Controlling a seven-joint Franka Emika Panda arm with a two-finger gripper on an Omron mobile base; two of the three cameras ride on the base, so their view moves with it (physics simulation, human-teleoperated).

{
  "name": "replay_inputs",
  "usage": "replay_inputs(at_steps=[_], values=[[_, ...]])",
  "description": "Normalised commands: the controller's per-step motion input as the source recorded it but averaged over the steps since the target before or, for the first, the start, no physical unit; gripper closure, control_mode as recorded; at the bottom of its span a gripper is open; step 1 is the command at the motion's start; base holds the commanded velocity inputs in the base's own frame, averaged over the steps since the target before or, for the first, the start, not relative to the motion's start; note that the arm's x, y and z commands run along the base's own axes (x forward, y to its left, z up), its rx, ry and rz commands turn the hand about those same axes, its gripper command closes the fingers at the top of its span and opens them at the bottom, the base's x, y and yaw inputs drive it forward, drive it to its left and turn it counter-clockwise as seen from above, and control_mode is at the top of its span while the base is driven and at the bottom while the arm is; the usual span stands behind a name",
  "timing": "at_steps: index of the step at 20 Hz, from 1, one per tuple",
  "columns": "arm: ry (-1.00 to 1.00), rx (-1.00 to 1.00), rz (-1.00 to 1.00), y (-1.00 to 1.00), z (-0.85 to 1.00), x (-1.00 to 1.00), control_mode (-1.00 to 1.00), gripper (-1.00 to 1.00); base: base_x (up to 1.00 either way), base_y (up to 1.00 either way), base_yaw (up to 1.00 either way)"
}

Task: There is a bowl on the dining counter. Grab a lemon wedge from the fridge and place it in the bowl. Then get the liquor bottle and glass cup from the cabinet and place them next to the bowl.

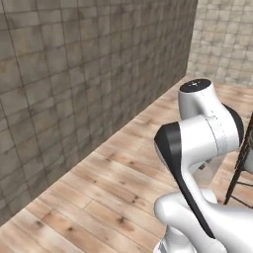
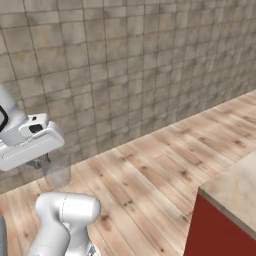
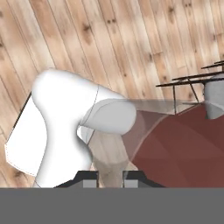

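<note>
My gripper is clamped on what looks like the glass cup; swinging toward the dining counter could clip it loose.

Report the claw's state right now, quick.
Claw: closed on a clear glass cup, carried above the wooden floor.

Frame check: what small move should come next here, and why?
Probably keep the fingers closed and turn the base right toward the dining counter: the glass cup sits pinched between them, and the counter's corner lies at the right base view's lower right.
</note>
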Motion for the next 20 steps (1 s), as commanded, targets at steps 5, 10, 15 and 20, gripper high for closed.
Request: replay_inputs(at_steps=[5,10,15,20], values=[[0.00,0.00,0.00,0.00,0.00,0.00,1.00,1.00,1.00,0.00,-0.34],[0.00,0.00,0.00,0.00,0.00,0.00,1.00,1.00,1.00,0.00,-0.37],[0.00,0.00,0.00,0.00,0.00,0.00,1.00,1.00,1.00,0.00,-0.38],[0.00,0.00,0.00,0.00,0.00,0.00,1.00,1.00,0.96,0.04,-0.40]])
